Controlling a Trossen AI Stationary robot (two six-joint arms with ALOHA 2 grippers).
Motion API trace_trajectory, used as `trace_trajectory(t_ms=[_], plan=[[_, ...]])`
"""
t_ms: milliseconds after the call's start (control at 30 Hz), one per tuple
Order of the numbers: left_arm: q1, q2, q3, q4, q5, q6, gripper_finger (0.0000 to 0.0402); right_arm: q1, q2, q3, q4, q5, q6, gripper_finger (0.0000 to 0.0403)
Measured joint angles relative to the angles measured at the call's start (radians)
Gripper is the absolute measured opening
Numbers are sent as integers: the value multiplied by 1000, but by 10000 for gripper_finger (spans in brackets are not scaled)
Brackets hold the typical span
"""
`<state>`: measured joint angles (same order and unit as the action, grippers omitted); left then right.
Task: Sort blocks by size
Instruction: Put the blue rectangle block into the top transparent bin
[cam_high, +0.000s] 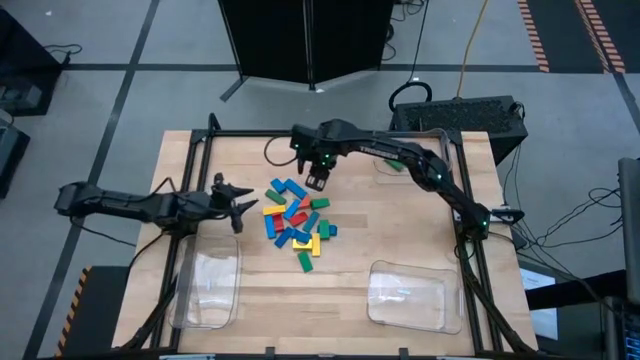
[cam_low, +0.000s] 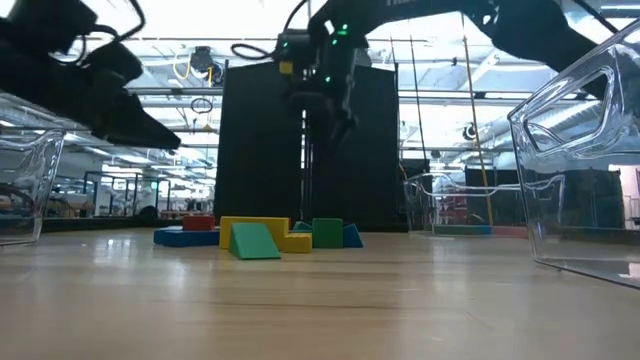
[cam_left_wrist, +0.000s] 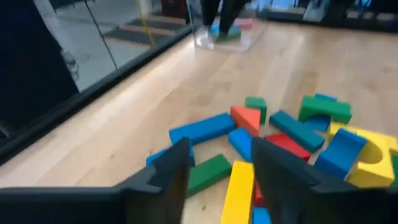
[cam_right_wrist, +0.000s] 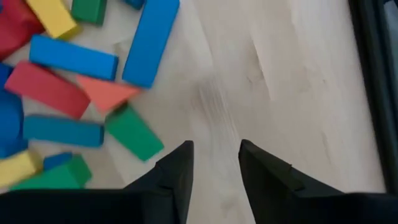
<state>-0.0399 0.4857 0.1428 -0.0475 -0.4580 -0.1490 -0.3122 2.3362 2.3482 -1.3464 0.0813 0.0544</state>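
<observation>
While the blocks (cam_high: 296, 221) are heaped at the table's (cam_high: 400, 250) middle, long axes pointing every way, the left gripper (cam_high: 243, 208) and right gripper (cam_high: 316, 181) are held partly open, empty, beside them.

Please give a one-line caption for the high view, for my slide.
Two arms flank a pile of coloured blocks: left pincer beside it, right pincer above its far edge.
</observation>
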Motion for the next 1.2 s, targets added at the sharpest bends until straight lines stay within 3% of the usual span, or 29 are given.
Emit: trace_trajectory(t_ms=[133,233,433,667,967,1200], plan=[[48,129,69,9,1,55,258,-1,-47,0,-53,1,-25,121],[105,223,142,17,54,142,285,-2,-85,0,-64,2,-33,121],[277,418,283,17,316,289,279,-9,-154,0,-65,2,-48,121],[454,633,379,2,510,429,276,-30,-211,0,-122,3,-51,121],[537,854,520,-59,605,596,276,-35,-291,-69,-144,2,-91,121],[573,1011,640,-173,627,775,276,-63,-475,-389,1,-4,-97,121]])
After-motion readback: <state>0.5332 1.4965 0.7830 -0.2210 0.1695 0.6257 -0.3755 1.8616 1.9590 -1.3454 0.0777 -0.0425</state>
